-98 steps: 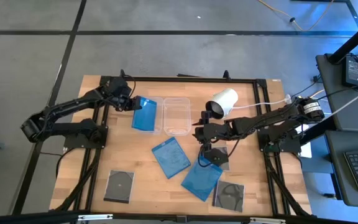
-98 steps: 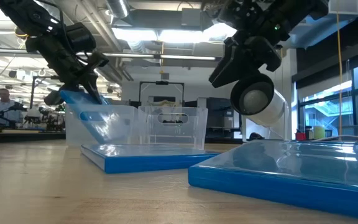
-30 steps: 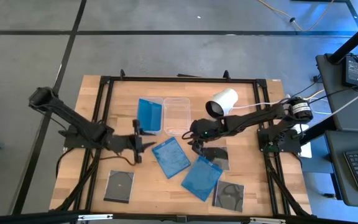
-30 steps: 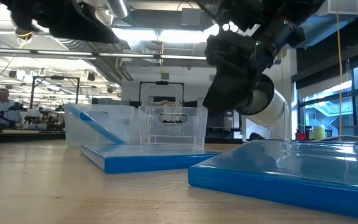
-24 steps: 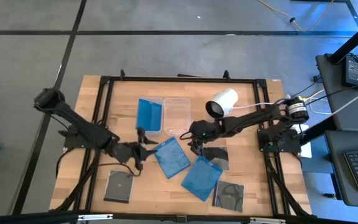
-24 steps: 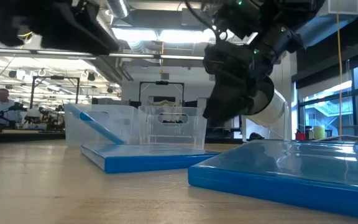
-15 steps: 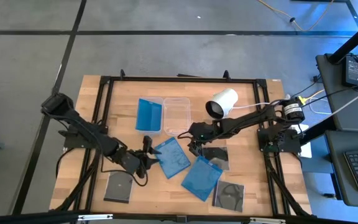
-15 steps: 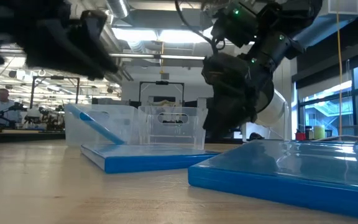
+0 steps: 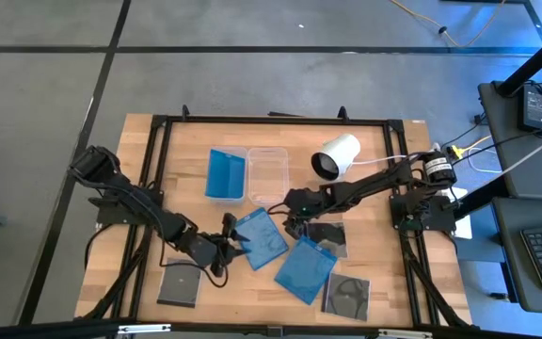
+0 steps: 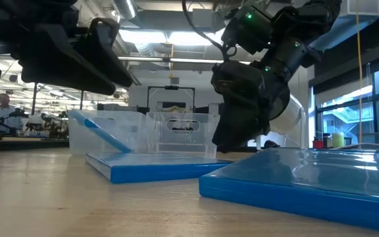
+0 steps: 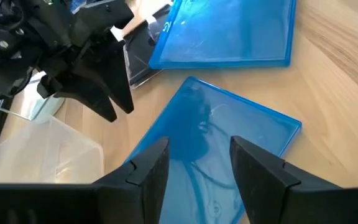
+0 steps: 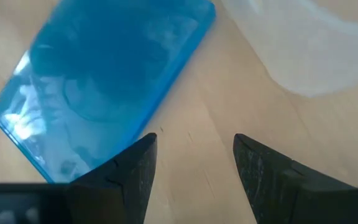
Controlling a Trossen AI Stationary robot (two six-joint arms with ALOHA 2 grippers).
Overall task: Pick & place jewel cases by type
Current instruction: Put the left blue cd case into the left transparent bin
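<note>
Three translucent blue jewel cases show in the high view. One stands tilted in the left clear tub (image 9: 224, 174), one lies flat mid-table (image 9: 260, 238), and one lies nearer the front (image 9: 305, 269). Dark cases (image 9: 329, 236) lie at front left (image 9: 179, 282), front right (image 9: 346, 295) and under the right arm. My left gripper (image 9: 233, 235) is open at the middle blue case's (image 11: 222, 134) left edge, fingers over it. My right gripper (image 9: 293, 217) is open, just above the table between that case (image 12: 104, 81) and the right tub (image 12: 303, 50).
An empty clear tub (image 9: 268, 175) stands beside the one with the blue case. A white cylinder (image 9: 336, 154) lies at the far right, behind the right arm. A black frame (image 9: 271, 120) rims the wooden table. The two grippers face each other across the middle blue case.
My left gripper has swung toward the table's right and near edge, from beside the left tub to the middle blue case's left edge. My right gripper has shifted a little toward the table's left and sunk lower. The blue case my left gripper held at the left tub is now down in it; no other case has moved.
</note>
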